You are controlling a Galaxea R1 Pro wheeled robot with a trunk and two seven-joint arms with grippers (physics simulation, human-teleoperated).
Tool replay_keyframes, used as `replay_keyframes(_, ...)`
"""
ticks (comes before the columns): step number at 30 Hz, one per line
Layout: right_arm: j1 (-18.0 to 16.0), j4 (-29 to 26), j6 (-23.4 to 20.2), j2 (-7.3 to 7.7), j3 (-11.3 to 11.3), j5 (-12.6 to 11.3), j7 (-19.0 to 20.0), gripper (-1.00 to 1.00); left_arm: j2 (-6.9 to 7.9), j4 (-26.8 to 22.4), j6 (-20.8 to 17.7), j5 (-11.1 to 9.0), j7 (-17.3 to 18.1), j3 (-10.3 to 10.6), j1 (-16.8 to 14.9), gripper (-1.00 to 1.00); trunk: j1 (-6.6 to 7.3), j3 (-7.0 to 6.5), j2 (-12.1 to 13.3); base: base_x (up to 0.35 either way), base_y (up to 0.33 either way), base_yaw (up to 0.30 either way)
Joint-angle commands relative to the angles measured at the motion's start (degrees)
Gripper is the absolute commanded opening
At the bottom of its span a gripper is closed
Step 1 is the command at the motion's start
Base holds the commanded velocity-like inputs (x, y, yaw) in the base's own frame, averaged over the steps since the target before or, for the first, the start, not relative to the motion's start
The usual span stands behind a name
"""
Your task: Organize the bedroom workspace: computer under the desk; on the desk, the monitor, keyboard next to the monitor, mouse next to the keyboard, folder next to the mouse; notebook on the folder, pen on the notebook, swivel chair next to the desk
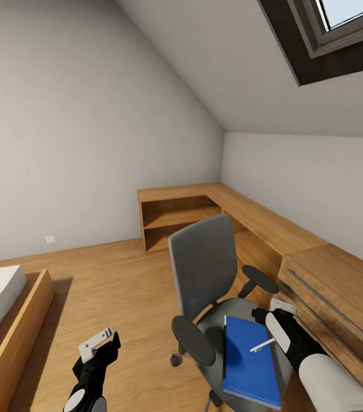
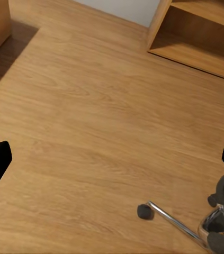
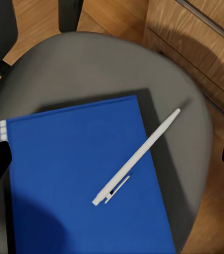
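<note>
Pen (image 3: 137,159) on folder (image 3: 74,174), below open right gripper (image 3: 112,164).

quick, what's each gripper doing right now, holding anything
Left gripper: open, empty, over bare floor.
Right gripper: open, empty, above the pen and folder on the swivel chair.
</note>
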State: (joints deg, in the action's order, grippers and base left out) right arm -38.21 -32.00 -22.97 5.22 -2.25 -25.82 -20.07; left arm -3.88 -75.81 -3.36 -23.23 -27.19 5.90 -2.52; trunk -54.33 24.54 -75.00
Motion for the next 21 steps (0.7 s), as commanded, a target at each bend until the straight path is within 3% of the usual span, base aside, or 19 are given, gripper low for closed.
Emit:
replay_keyframes(1,0.0,-0.1,-0.2,0.08,-0.2,-0.5,-0.4,1.00,0.01,-0.1,-0.3,-0.2,-0.3,0.1,0.0,1.00,-0.23,0.25,-0.5,0.000,0.000,0.000)
replay_keyframes(21,-0.1,-0.1,-0.2,0.14,-0.2,-0.5,-0.4,1.00,-0.16,0.1,-0.3,-0.1,-0.4,0.1,0.0,1.00,-4.62,3.84,-8.5,0.000,0.000,0.000)
